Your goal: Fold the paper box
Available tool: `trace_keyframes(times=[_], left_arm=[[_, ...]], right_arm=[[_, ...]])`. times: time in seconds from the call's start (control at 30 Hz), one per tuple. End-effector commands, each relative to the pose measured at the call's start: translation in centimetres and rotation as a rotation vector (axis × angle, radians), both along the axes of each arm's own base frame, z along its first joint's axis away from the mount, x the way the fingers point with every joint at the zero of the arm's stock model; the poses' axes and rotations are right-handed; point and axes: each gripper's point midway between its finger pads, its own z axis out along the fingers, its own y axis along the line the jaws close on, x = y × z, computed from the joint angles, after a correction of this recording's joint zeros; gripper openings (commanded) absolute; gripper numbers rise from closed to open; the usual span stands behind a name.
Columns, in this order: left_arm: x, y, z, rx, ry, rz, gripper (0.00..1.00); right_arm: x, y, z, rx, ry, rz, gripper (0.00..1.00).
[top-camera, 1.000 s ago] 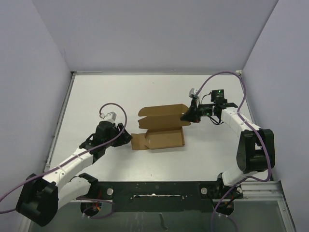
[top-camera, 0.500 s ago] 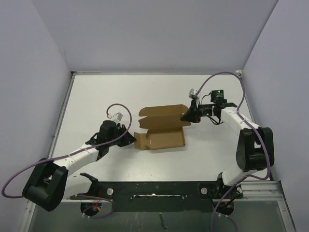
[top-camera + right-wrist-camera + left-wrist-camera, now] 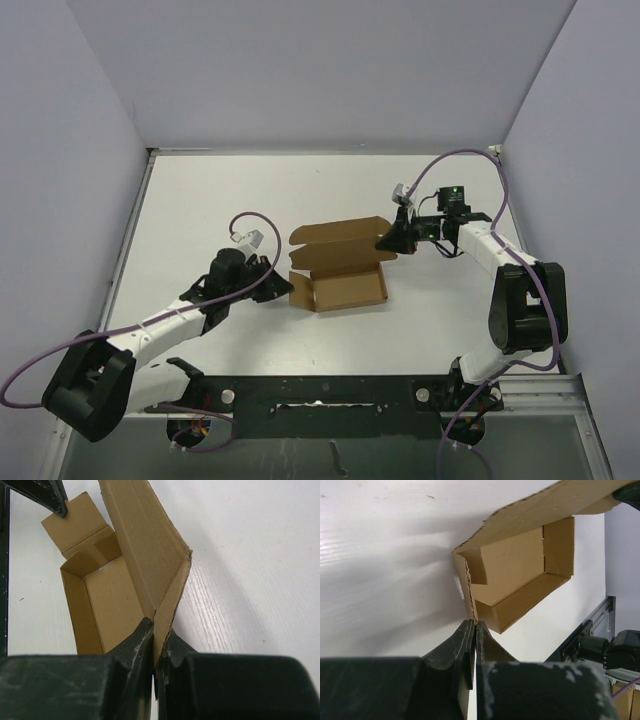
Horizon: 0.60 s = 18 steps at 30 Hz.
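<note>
The paper box (image 3: 345,288) is a brown cardboard mailer lying open in the middle of the table, its lid (image 3: 340,240) raised at the back. My left gripper (image 3: 280,284) is at its left end. In the left wrist view the box (image 3: 515,575) shows its hollow inside, and the left gripper (image 3: 474,623) is shut, its tips pinching the lower end of the upright left flap (image 3: 465,582). My right gripper (image 3: 384,243) is at the lid's right end. The right wrist view has the right gripper (image 3: 159,627) shut on a folded lid flap (image 3: 172,595) of the box (image 3: 110,600).
Purple cables (image 3: 470,155) loop above both arms. Grey walls close the table in at the back and both sides. A black frame (image 3: 320,395) runs along the near edge between the arm bases. A metal strip (image 3: 128,250) lines the left edge.
My left gripper moved right to the box's left end and shut there. The left flap went from lying flat to standing up, and the box slid slightly right. The right arm held still.
</note>
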Motion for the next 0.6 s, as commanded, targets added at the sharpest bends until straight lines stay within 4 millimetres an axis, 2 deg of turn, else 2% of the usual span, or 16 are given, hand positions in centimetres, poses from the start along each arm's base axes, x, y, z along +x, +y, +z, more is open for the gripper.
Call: trace_keyframes(times=[0.0,0.23,0.47,0.57], left_arm=[[1.3,-2.5,3.7,-0.071,-0.095,-0.05,0.0],[1.6,-3.6,3.9,-0.079,-0.103,-0.074,0.01],[1.6,-4.0,3.2,-0.096,-0.09,-0.085,0.13],[1.6,-4.0,2.9,-0.109,-0.086,-0.088,0.21]], right_arm=[[0.1,0.9,1.3,0.037,-0.026,0.033,0.0],[0.1,0.9,1.2,0.036,-0.025,0.033,0.0],[0.1,0.8,1.1,0.034,-0.022,0.034,0.0],[0.1,0.8,1.1,0.033,-0.021,0.034,0.0]])
